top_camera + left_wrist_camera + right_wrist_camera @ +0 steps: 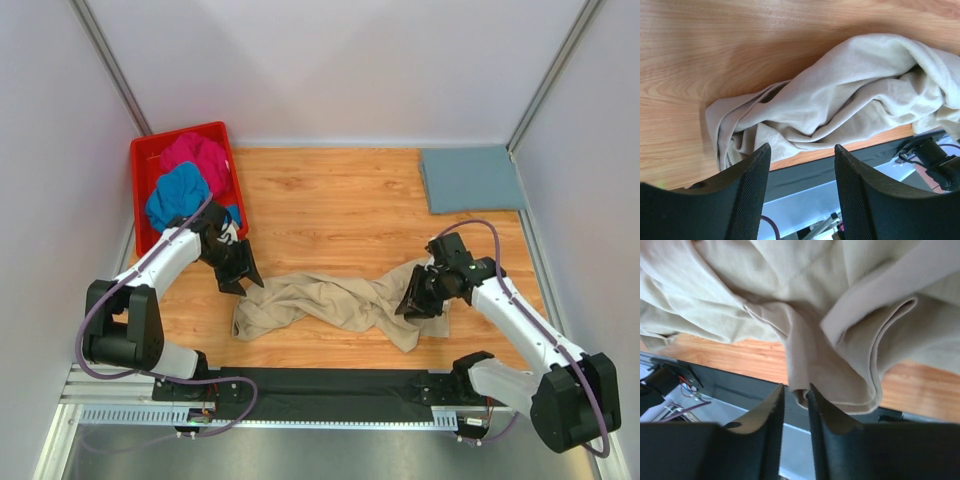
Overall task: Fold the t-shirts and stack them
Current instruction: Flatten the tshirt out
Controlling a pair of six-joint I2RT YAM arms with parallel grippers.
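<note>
The beige t-shirt [330, 303] lies crumpled across the wooden table near its front edge. My left gripper [241, 279] is open and empty, just above the shirt's left end; in the left wrist view the shirt [840, 100] lies beyond the spread fingers [755, 170]. My right gripper [414, 302] is nearly shut above the shirt's right end; in the right wrist view the cloth [805, 315] shows beyond the narrow gap at my gripper [796, 390]. The grey-blue t-shirt [472, 178] lies folded at the back right. The magenta t-shirt [196, 152] and bright blue t-shirt [178, 195] are bunched in the bin.
The red plastic bin [140, 160] stands at the back left, close behind my left arm. White walls with metal posts enclose the table on three sides. A black strip and metal rail [330, 385] run along the front edge.
</note>
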